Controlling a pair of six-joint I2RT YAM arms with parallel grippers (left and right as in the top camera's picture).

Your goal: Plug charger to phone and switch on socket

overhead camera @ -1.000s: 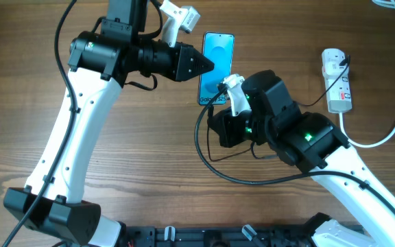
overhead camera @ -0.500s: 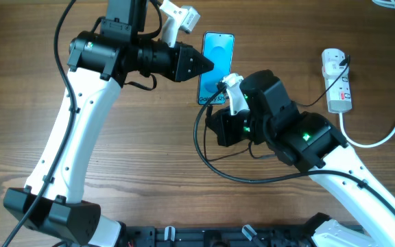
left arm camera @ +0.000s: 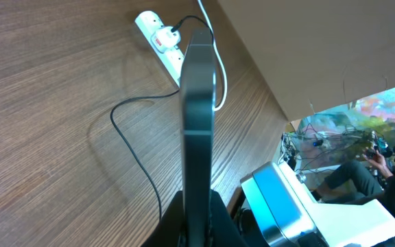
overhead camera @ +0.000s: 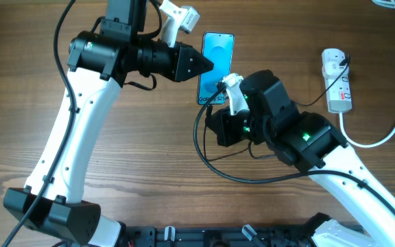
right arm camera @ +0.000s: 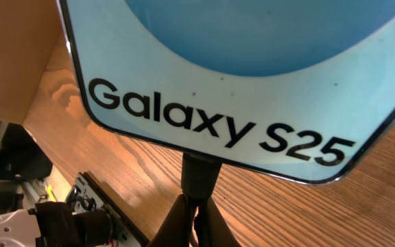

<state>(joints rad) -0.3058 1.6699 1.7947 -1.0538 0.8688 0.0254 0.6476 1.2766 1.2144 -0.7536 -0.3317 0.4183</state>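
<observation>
Now | left end effector (left arm camera: 196, 214) clamps phone (left arm camera: 197, 103) (edge-on) | right end effector (right arm camera: 199, 211) pinches charger (right arm camera: 201, 175) against phone

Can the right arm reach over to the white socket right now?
Probably not yet. The right gripper is shut on the charger at the bottom edge of the phone, so it is busy. The socket lies off to the side with nothing tall between; once it lets go, likely yes.

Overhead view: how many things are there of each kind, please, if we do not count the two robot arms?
phone: 1
charger (thin black cable): 1
socket (white power strip with its cord): 1
Total: 3
</observation>
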